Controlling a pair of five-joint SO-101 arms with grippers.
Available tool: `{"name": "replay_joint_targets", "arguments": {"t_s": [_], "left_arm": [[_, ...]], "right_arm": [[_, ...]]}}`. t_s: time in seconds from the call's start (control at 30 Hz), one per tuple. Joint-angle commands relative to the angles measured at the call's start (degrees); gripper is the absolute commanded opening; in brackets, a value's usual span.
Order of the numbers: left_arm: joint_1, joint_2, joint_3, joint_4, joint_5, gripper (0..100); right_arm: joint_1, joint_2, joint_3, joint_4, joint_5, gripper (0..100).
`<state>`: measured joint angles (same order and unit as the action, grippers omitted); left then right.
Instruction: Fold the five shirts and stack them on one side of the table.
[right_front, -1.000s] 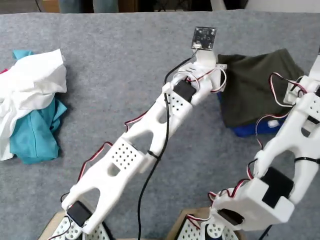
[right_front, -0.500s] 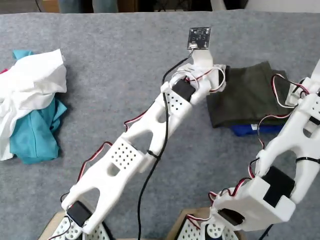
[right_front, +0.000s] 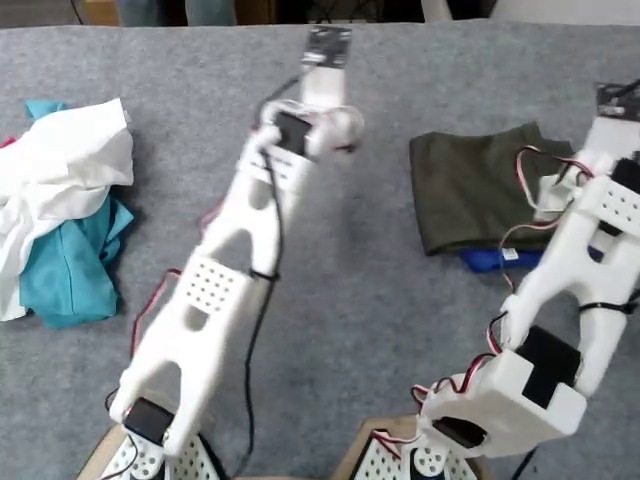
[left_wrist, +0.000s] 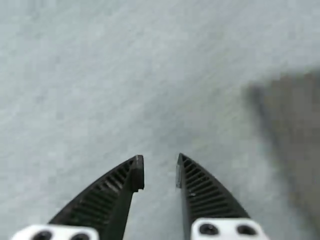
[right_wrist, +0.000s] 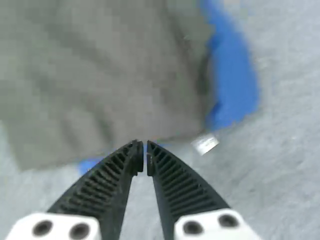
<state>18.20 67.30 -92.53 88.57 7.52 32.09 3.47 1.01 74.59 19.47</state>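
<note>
Shirts: olive shirt (right_front: 480, 190) folded on blue shirt (right_front: 500, 262), right side; white shirt (right_front: 60, 170) heaped on teal shirt (right_front: 65, 265), left. Left gripper (left_wrist: 159, 172) narrowly parted, right gripper (right_wrist: 145, 152) near-closed, both empty. Your next pinch, best judged: one layer only.

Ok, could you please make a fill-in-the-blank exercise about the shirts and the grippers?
The folded olive shirt lies on a ____ shirt.
The crumpled white shirt lies partly on a ____ shirt.
The right gripper, above the olive shirt, is ____.
The left gripper, over the bare table, is ____.
Missing: blue, teal, shut, open.
</note>
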Motion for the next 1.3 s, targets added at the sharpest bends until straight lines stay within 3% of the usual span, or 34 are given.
{"name": "replay_joint_targets", "arguments": {"t_s": [0.0, 0.07, 0.23, 0.47, 0.57, 0.67, 0.77, 0.83, 1.03, 1.2, 1.27], "left_arm": [[-5.3, -7.9, -2.9, 9.1, -8.5, 4], [-8.3, -10.8, -2.4, 12.7, -11.3, 3], [-22.6, -20.0, 5.1, 12.6, -8.5, 3], [-44.8, -41.2, 31.8, 12.5, -8.8, 3], [-51.2, -49.5, 42.6, 12.3, -12.7, 3], [-54.0, -54.0, 53.3, 12.0, -16.3, 9], [-56.0, -54.2, 62.4, 8.9, -14.2, 21], [-57.1, -53.9, 67.6, 4.0, -12.2, 24], [-57.4, -51.1, 79.3, -11.6, -11.3, 22], [-57.4, -51.1, 77.3, -10.9, -11.2, 2], [-57.4, -51.1, 75.6, -8.4, -11.2, 5]], "right_arm": [[-4.8, -6.6, -4.4, 10.2, -0.7, 1.5], [-7.6, -9.7, -3.8, 14.9, -0.7, 1.5], [-12.0, -16.3, 1.9, 18.1, -3.0, 1.5], [-14.8, -22.7, 11.9, 17.9, -3.4, 1.5], [-17.3, -23.8, 15.2, 17.7, -3.4, 1.5], [-20.7, -23.9, 16.2, 17.7, -6.2, 1.5], [-24.8, -23.7, 16.3, 17.7, -8.4, 1.5], [-27.5, -23.7, 16.4, 17.7, -8.8, 1.5], [-31.0, -23.7, 16.6, 16.4, -10.5, 1.5], [-30.8, -23.7, 16.7, 16.9, -10.7, 1.5], [-30.7, -23.8, 16.7, 16.9, -10.7, 1.5]]}}
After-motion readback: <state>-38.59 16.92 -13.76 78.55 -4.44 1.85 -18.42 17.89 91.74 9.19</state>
